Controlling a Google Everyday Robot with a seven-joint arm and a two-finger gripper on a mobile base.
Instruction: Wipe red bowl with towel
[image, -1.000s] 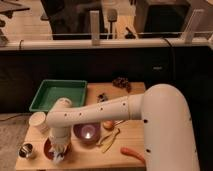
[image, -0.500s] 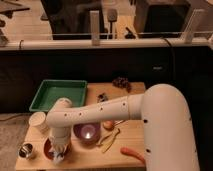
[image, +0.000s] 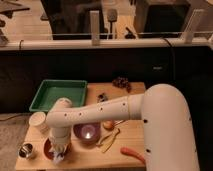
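The red bowl (image: 48, 149) sits near the front left of the wooden table (image: 135, 137); only its left rim shows past my arm. My gripper (image: 58, 152) points down into the bowl, with a white towel (image: 59, 158) bunched at its tip and hanging over the bowl's front. The white arm (image: 100, 112) reaches from the right across the table and hides most of the bowl.
A purple bowl (image: 86, 132) stands just right of the red one. A white cup (image: 38, 121) and a metal cup (image: 27, 150) are at the left. A green tray (image: 59, 94) is at the back left. A carrot (image: 132, 154), banana peel (image: 111, 138), grapes (image: 120, 82) lie around.
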